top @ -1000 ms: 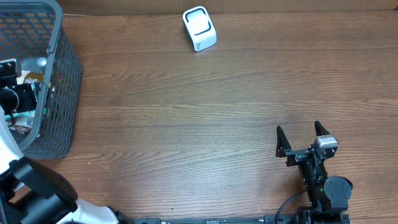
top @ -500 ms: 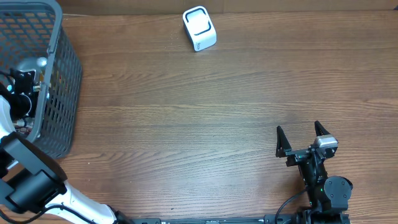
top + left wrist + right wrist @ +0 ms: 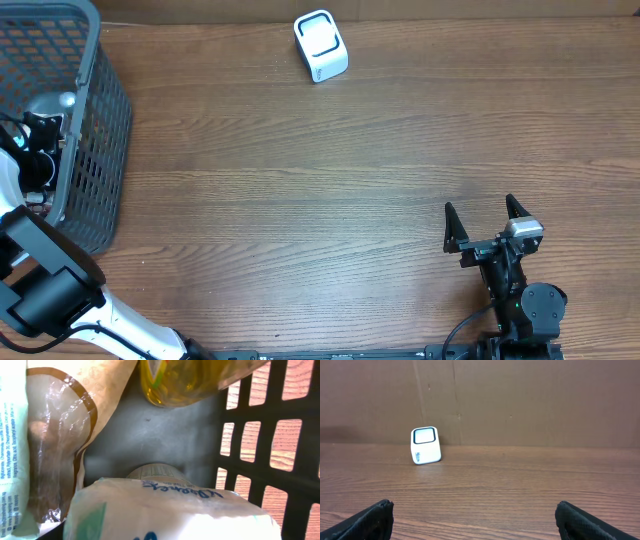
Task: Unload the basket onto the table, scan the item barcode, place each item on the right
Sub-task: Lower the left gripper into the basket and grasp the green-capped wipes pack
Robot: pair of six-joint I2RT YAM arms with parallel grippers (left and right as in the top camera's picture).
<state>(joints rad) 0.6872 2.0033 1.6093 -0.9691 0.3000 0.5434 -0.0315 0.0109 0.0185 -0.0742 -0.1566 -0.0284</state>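
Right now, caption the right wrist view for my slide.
Open right gripper faces the white scanner across the wooden table.

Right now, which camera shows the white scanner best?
The right wrist view: the scanner stands unblocked, its framed window facing the camera. The overhead view shows it from above only. The left wrist view looks into the basket and misses it.

The table [image 3: 300, 200] is brown wood with thin darker lines. The basket [image 3: 100, 130] at its left edge is dark grey, with a grid of square holes. The scanner [image 3: 320, 45] near the far edge is white with a black-rimmed window. The right gripper [image 3: 480, 205] is black. In the basket, a soft packet [image 3: 165, 510] is white with blue writing and a green patch. A bag [image 3: 55, 435] is brown with a clear window. A shiny thing [image 3: 185, 382] is yellow.
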